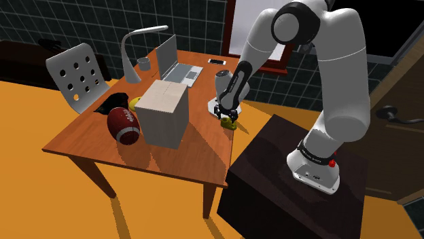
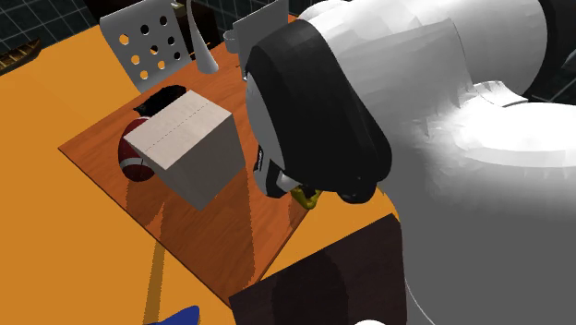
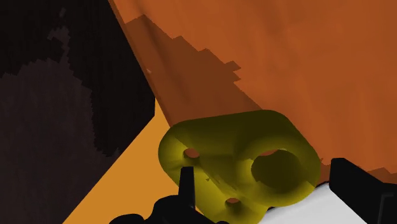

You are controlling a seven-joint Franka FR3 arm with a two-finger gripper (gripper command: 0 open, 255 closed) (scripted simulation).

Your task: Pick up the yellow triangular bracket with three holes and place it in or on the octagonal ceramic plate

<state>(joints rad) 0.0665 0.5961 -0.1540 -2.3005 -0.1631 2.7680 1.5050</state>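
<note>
end effector clasps yellow bracket | likely light, stiff, slick | best gripped across flat faces | white plate just beneath it

Home study corner in a house, not a lab or shop. A brown wooden desk is set on a plain orange floor before a wall of dark square tiles. Noted on the desk: an open silver laptop, a white gooseneck desk lamp, a small grey cup and a flat pale phone. A grey perforated chair is placed at the desk. A red-brown and white football and a plain pale box are also recorded on the desktop. A red-framed window and a brown door with a lever handle are seen behind.
</note>
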